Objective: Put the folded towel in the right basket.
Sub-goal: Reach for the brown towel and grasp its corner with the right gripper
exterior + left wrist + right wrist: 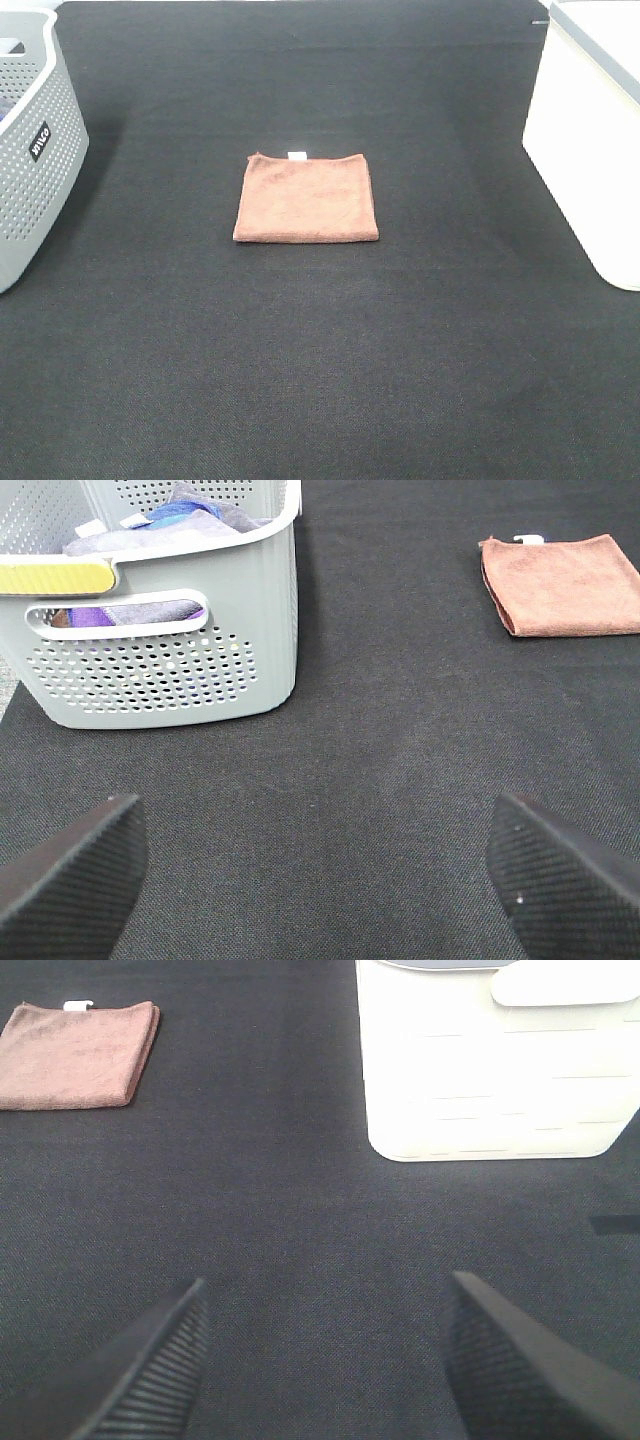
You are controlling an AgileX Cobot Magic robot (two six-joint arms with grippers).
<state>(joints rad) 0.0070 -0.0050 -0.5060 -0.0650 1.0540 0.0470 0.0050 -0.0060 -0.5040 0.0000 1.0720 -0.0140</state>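
The towel (306, 197) lies flat on the black mat (320, 400), near the middle of the overhead view, folded into a rough square with a small white tag (297, 155) at its far edge. It touches nothing but the mat. The white bin (590, 140) stands at the right edge of that view, well apart from the towel, with smooth solid walls and a thick rim. On the opposite side, at the left edge, stands a grey basket (30, 150) with perforated walls and a black label. The left wrist view shows coloured clothes (180, 515) piled inside it. The left gripper (315, 875) is released, its two dark ribbed fingers (70, 875) spread wide above bare mat, with the grey basket close ahead and the towel farther off to one side. The right gripper (330, 1360) is released as well, with its fingers (150, 1365) set wide apart over bare mat. In its view the white bin is close ahead and the towel lies farther away. Neither gripper holds or touches anything.
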